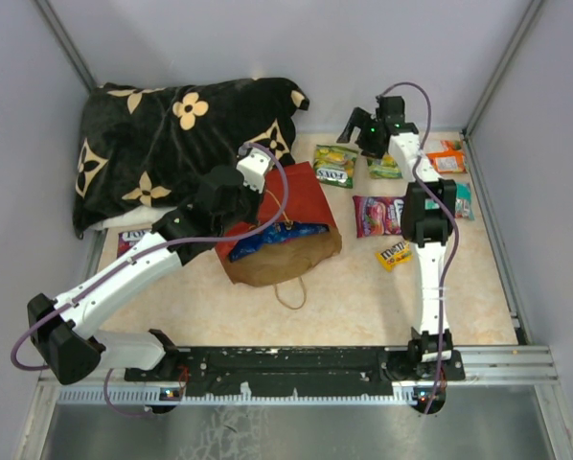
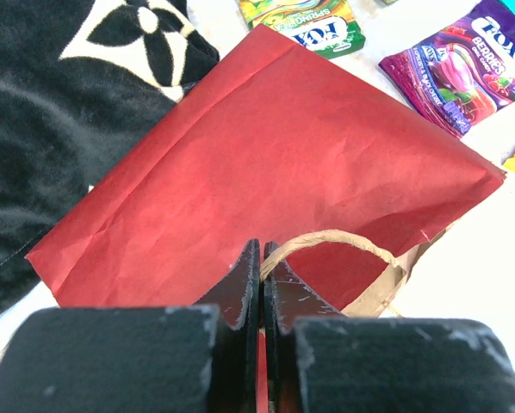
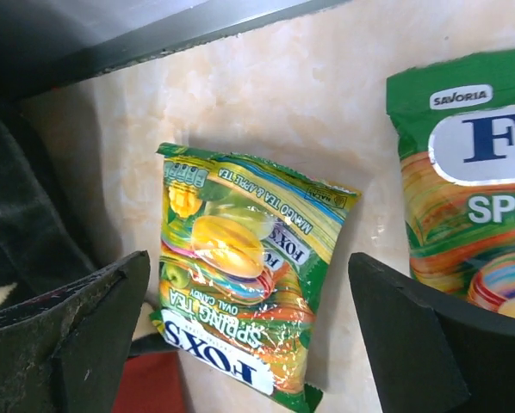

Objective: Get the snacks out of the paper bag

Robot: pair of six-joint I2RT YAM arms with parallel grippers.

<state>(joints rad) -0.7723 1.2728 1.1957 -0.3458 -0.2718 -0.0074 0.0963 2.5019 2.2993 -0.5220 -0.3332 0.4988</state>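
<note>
The red paper bag (image 1: 301,206) lies flat, its brown mouth toward the near side. A blue Doritos bag (image 1: 277,240) shows in the mouth. My left gripper (image 1: 237,222) is shut on the bag's looped handle (image 2: 326,239), with the red side (image 2: 266,163) in front of it. My right gripper (image 1: 358,134) is open above a green Fox's packet (image 1: 334,165) that lies on the table between its fingers (image 3: 253,344). A second green packet (image 1: 384,168) lies to its right (image 3: 473,181). Purple (image 1: 378,216), yellow M&M's (image 1: 394,254), orange (image 1: 446,158) and teal (image 1: 464,201) packets lie on the table.
The black flower-patterned pillow (image 1: 171,144) fills the back left, touching the bag's far-left side. The back wall rail (image 3: 197,34) runs just behind the green packet. Side walls close in the table. Another packet's edge (image 1: 130,240) shows under the left arm.
</note>
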